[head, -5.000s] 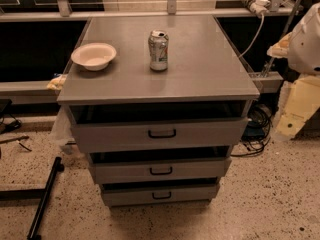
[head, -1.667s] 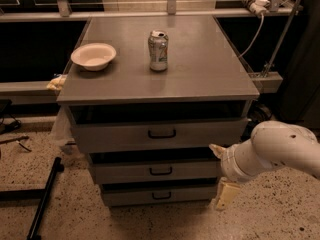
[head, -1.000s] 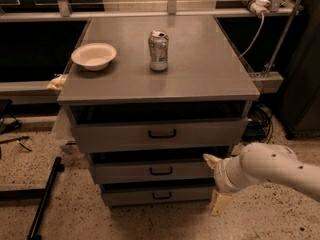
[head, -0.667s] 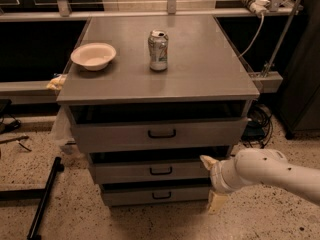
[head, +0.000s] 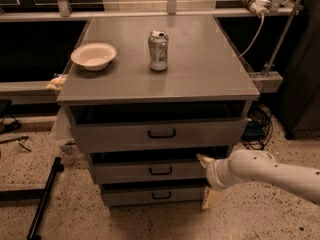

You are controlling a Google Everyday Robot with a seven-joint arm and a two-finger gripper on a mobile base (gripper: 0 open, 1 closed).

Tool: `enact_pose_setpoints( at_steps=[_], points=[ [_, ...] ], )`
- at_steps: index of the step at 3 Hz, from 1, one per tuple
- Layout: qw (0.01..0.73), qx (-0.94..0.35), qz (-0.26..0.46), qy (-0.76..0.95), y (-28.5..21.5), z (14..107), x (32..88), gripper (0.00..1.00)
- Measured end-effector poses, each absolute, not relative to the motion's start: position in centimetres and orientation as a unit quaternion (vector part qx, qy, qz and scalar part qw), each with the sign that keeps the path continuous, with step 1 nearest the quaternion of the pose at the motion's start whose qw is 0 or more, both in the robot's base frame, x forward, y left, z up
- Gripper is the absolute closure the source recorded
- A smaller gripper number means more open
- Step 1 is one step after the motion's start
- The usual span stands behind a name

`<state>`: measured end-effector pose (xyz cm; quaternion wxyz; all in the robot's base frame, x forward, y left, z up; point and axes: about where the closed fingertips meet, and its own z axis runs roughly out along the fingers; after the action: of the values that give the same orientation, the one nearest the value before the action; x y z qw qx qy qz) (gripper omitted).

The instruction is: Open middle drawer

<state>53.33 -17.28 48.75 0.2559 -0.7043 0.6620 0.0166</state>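
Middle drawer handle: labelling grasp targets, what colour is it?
Black loop handle on the grey metal middle drawer, camera view; white end effector at the drawer's right end.

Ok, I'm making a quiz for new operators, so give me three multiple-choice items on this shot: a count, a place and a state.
1. How many drawers does the cabinet have?
A. two
B. three
C. four

2. Where is the gripper?
A. above the cabinet top
B. at the cabinet's left wall
C. by the right end of the middle drawer

3. What state is the middle drawer's handle in?
A. free, nothing on it
B. clamped by the gripper
C. broken off

Answers:
1 B: three fronts are stacked under the top.
2 C: its open fingers are at that front's right end.
3 A: the gripper is well to the right of the handle.
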Motion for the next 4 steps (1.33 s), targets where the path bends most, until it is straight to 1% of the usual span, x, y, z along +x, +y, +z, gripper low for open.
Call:
enact_pose_setpoints(
  at_steps=[4],
  points=[
    [0.268, -0.703, 0.048, 0.657, -16.0, 44.0, 59.3, 0.0]
  ],
)
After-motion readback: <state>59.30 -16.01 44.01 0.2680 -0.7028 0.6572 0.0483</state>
